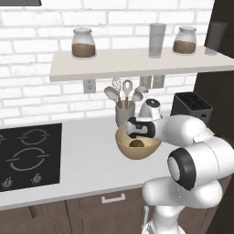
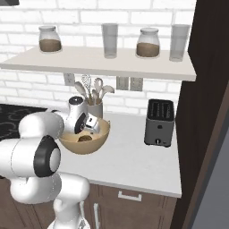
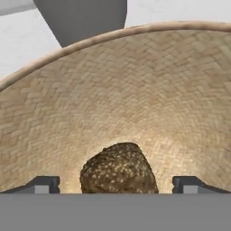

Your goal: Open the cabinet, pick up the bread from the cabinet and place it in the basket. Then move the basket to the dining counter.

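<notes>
Resting on the floor of the basket (image 3: pixel 135 90), the bread (image 3: pixel 118 169) lies below the spread jaws of the gripper (image 3: pixel 117 184), untouched. The basket stands on the white counter (image 1: pixel 87 155), near the utensil cup (image 1: pixel 124 113).

The bread (image 3: pixel 119 169) lies in the basket (image 1: pixel 125 151), at its bottom. The basket sits on the counter (image 1: pixel 87 160), with the utensil cup (image 1: pixel 123 114) just behind it. The toaster (image 2: pixel 159 123) stands to the basket's right, the cooktop (image 1: pixel 29 155) well to its left. Above, a shelf (image 1: pixel 137 61) carries two jars (image 1: pixel 83 43) and two glasses (image 1: pixel 156 40). The gripper (image 3: pixel 116 185) hangs over the bread inside the basket.
</notes>
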Available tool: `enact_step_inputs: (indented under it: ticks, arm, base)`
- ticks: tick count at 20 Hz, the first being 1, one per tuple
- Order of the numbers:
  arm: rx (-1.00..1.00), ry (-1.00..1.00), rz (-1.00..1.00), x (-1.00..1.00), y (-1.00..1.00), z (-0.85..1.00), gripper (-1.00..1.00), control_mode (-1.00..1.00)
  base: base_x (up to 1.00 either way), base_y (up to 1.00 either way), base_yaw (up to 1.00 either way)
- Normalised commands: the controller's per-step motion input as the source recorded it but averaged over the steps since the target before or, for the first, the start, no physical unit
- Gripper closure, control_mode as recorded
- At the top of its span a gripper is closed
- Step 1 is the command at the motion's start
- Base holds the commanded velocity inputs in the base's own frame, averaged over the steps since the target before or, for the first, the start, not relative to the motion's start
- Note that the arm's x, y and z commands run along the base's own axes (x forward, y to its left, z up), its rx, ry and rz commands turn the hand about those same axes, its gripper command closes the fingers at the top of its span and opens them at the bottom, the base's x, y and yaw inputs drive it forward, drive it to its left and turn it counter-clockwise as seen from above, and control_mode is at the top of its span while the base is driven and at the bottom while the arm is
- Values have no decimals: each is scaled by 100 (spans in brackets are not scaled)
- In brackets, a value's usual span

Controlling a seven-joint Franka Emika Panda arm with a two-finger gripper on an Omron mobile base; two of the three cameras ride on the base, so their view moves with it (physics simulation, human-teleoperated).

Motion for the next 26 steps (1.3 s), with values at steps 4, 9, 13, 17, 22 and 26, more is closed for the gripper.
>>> enact_step_inputs:
  ticks: [4,9,13,17,22,26]
  arm:
    - [0,1,-25,-32,-37,64,-100,-100]
    - [0,4,-23,-39,-53,58,-100,-100]
    - [8,0,-14,-64,-77,13,-100,-100]
    - [14,0,-4,-29,-34,-3,-100,-100]
    - [5,-3,0,1,2,-13,-100,-100]
    - [2,0,0,8,10,-21,-100,-100]
  base:
    - [0,0,0]
    - [0,0,0]
    - [0,0,0]
    - [0,0,0]
    - [0,0,0]
    - [0,0,0]
